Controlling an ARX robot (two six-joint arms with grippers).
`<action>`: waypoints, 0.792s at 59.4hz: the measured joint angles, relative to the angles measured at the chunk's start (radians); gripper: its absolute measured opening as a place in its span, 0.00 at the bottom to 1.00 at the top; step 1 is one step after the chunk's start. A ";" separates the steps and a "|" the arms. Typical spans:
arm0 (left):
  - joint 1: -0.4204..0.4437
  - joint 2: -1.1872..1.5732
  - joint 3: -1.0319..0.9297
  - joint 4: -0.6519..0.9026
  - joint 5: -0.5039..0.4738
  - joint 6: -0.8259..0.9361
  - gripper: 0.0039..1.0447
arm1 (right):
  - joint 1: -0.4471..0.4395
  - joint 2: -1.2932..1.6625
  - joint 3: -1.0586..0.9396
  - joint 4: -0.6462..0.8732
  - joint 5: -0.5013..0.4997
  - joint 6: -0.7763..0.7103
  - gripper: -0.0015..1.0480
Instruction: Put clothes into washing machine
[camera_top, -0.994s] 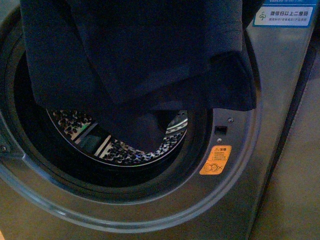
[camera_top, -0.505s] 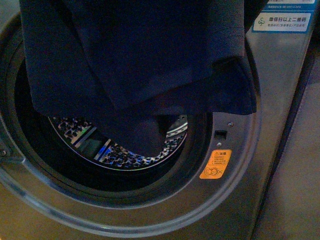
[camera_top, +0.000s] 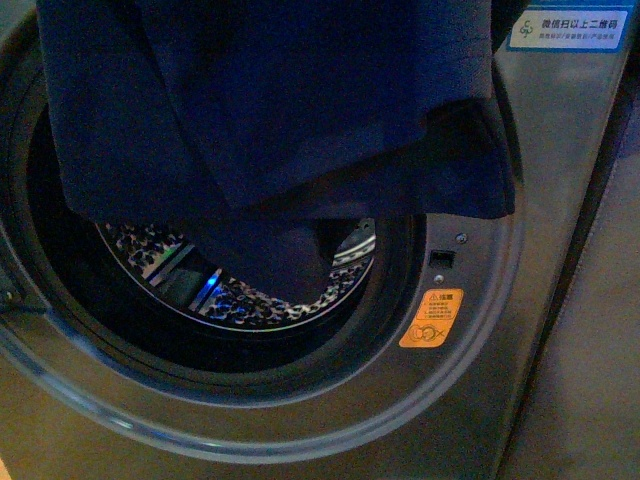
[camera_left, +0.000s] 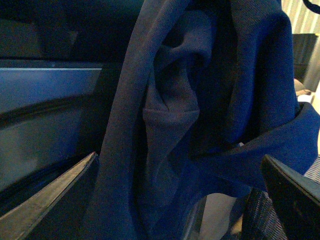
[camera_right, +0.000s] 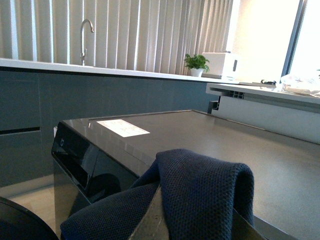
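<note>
You're seeing, in right wrist view: curved faucet (camera_right: 86, 40) rising from pale countertop (camera_right: 50, 64), vertical blinds (camera_right: 150, 30) hanging behind, potted plant (camera_right: 196, 63) sitting just beside white box appliance (camera_right: 220, 65). Front view: plain grey surface (camera_top: 590, 380) filling lower right of frame.

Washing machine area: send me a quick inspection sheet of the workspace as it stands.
surface: washing machine top, grey, bare where visible.
job's things: clothes hang across the porthole's upper part, lowest fold before the drum; not dropped in.
clutter: nothing seen.
grippers: left claw open, fabric between its fingers; right claw under a fold, state unclear.
cables: nothing seen.
surroundings: counter with tap, potted plant, vertical blinds.
</note>
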 joint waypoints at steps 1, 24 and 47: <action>-0.001 0.019 0.014 0.015 0.015 -0.002 0.94 | 0.000 0.000 0.000 0.000 0.000 0.000 0.05; -0.068 0.251 0.243 0.069 0.127 -0.064 0.94 | 0.000 0.000 0.000 0.000 0.000 0.000 0.05; -0.287 0.256 0.255 0.321 0.138 -0.323 0.94 | 0.000 0.000 0.000 0.000 0.001 0.000 0.05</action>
